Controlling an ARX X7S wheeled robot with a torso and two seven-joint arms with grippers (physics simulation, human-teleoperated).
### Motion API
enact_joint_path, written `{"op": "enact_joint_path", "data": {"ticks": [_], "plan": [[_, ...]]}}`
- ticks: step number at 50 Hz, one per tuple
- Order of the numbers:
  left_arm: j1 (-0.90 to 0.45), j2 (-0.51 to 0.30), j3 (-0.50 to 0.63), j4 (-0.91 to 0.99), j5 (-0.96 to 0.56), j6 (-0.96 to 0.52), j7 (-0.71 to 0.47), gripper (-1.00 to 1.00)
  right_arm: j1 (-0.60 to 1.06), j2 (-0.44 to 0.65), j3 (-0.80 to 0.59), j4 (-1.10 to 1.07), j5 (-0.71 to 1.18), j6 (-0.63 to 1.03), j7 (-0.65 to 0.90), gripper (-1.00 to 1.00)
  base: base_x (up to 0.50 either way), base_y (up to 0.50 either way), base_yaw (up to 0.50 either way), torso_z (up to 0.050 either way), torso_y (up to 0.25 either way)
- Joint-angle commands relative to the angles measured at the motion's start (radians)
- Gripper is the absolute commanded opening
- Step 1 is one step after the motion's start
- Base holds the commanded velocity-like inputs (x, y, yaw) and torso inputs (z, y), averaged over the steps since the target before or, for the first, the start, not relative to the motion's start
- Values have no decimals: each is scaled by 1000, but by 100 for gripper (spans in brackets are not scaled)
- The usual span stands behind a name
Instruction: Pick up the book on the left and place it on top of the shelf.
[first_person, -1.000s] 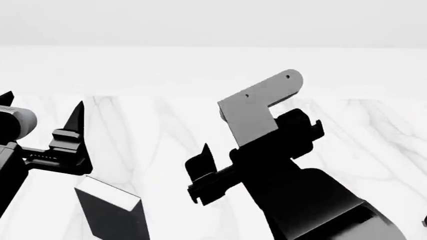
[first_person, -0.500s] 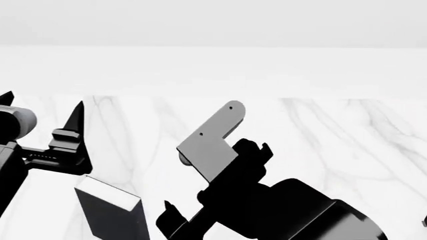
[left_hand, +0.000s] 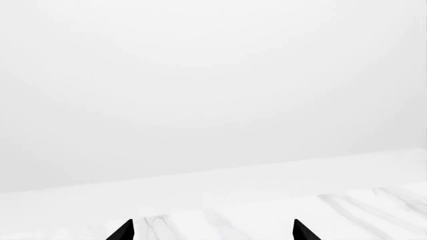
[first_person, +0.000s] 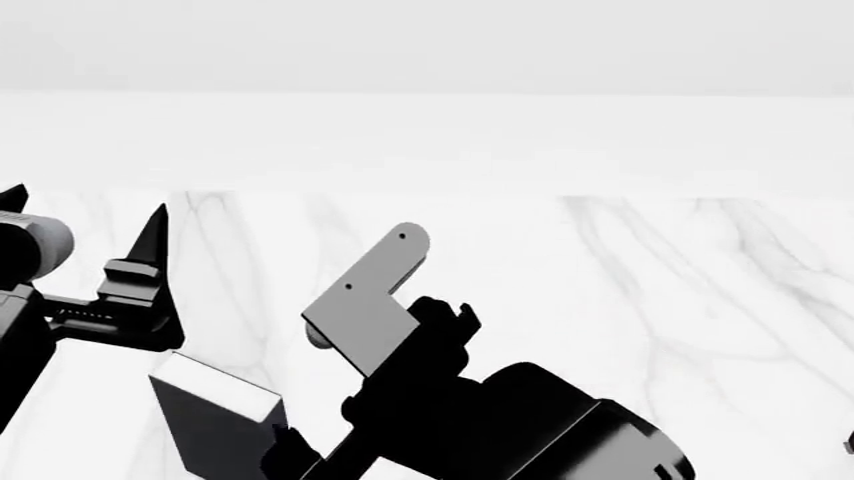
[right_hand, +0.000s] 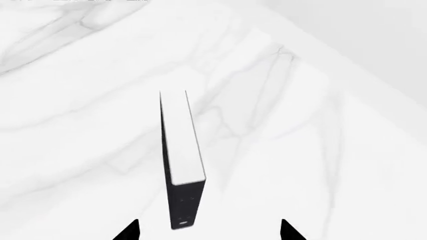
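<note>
Both sets of jaws stand open and empty: the right gripper (right_hand: 208, 231) is still short of the upright book (right_hand: 181, 165) on the marble tabletop (right_hand: 300, 150), near its front edge. The right wrist and head views show the book's white page edges; the head view has the right arm (first_person: 494, 420) partly covering it, and the left gripper (left_hand: 210, 231) faces the tabletop's far edge.

A white grey-veined marble tabletop (first_person: 694, 300) meets a plain pale wall (first_person: 427, 45).

**Item count: surface and arms**

I count one book (right_hand: 180, 165), black-covered with white page edges, standing upright on one white marbled table (first_person: 694, 290). I count two grippers of mine: the left gripper (left_hand: 212, 231) shows two black fingertips, and the right gripper (right_hand: 208, 231) likewise shows two.
</note>
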Motion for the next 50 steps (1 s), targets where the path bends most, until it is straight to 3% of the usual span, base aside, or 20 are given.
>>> {"op": "enact_joint_path", "data": {"ticks": [1, 27, 39, 50], "plan": [[-3, 17, -17, -17, 24, 9, 18, 100, -3, -90, -33, 135, -50, -90, -47, 100, 0, 0, 0, 0, 0], [8, 10, -4, -15, 9, 22, 17, 100, 41, -263, -142, 558, -128, -341, -103, 100, 0, 0, 0, 0, 0], [17, 2, -6, -29, 5, 38, 19, 100, 88, -292, -191, 680, -92, -413, -123, 100, 0, 0, 0, 0, 0], [27, -3, -4, -36, 4, 49, 17, 100, 176, -298, -425, 885, 133, -580, -74, 100, 0, 0, 0, 0, 0]]}}
